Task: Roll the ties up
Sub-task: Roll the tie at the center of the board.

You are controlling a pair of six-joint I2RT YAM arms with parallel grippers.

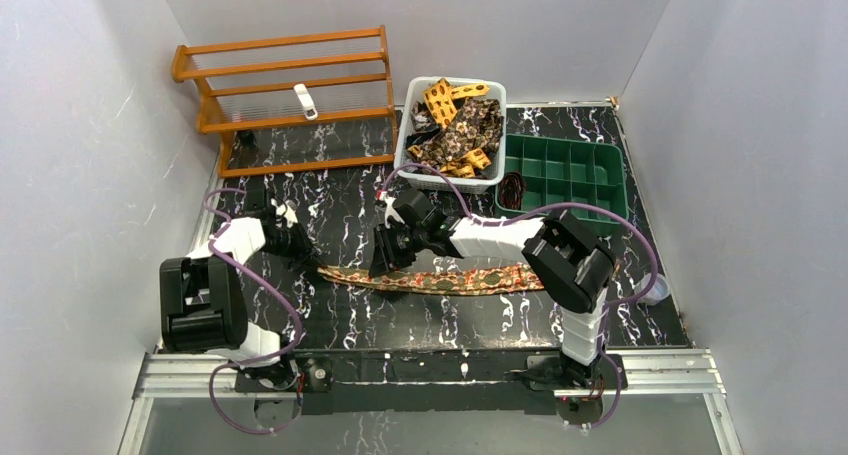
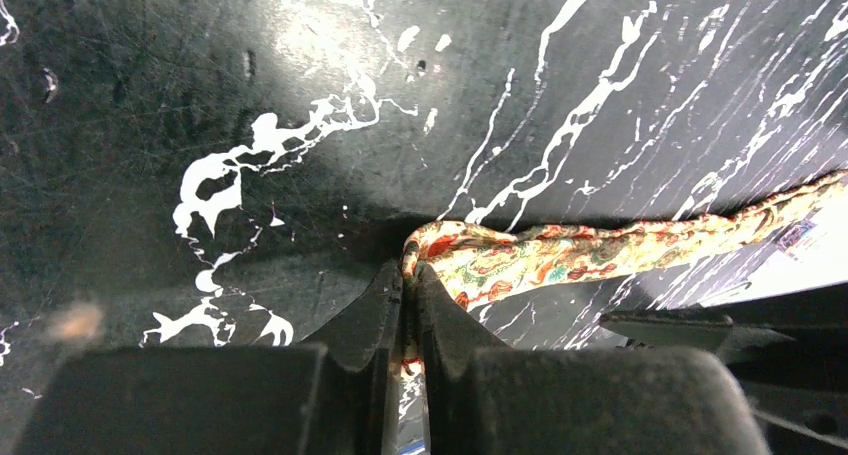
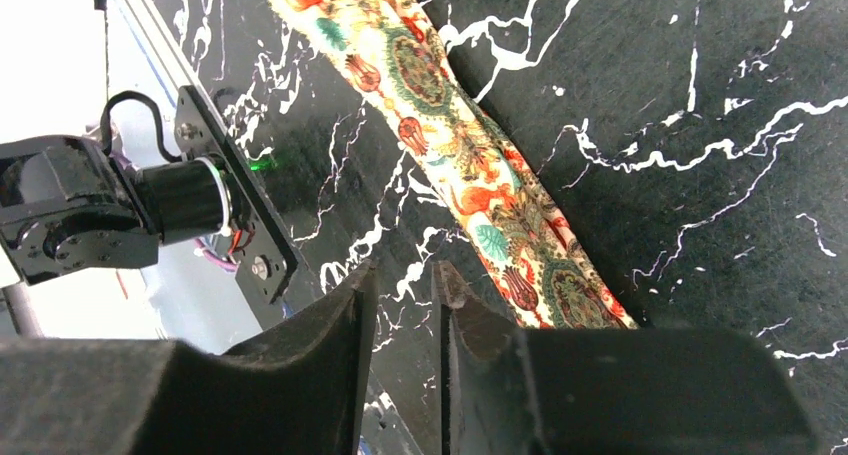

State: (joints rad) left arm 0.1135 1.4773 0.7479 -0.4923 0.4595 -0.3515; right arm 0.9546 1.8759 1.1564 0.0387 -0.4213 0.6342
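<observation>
One tie (image 1: pixel 460 280), in a red-orange and cream paisley print, lies flat across the middle of the black marbled table. My left gripper (image 1: pixel 305 255) is at its left end. In the left wrist view, the left gripper (image 2: pixel 410 270) is shut on the folded tip of the tie (image 2: pixel 600 255), and the rest trails off to the right. My right gripper (image 1: pixel 390 270) hovers over the tie further along. In the right wrist view, the right gripper (image 3: pixel 405 275) has a narrow gap between its fingers. Only bare table shows in that gap, and the tie (image 3: pixel 480 195) passes just right of the right finger.
A white bin (image 1: pixel 405 160) heaped with more patterned ties stands at the back centre. A green compartment tray (image 1: pixel 565 175) sits to its right. A wooden rack (image 1: pixel 285 95) stands at the back left. Purple cables loop around both arms.
</observation>
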